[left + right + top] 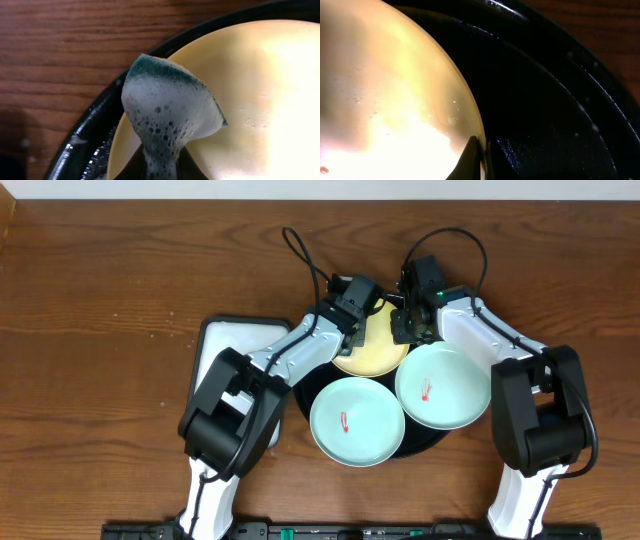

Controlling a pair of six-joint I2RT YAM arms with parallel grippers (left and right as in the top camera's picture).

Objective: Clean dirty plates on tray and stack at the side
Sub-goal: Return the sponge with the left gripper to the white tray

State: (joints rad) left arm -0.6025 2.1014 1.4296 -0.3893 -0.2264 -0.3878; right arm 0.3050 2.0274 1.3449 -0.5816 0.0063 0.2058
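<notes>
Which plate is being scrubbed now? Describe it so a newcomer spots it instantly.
Find the round black tray holding three small plates. The one being scrubbed sits at its far edge, under a foamy green sponge. It is the only yellow plate; the two nearer mint green plates carry red smears.

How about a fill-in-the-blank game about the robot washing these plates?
1. The left gripper holds a foamy ____ over the yellow plate.
2. The right gripper pinches the yellow plate's rim on the round black ____.
3. The two green plates each have a ____ smear in the middle.
Missing words: sponge, tray, red.
</notes>
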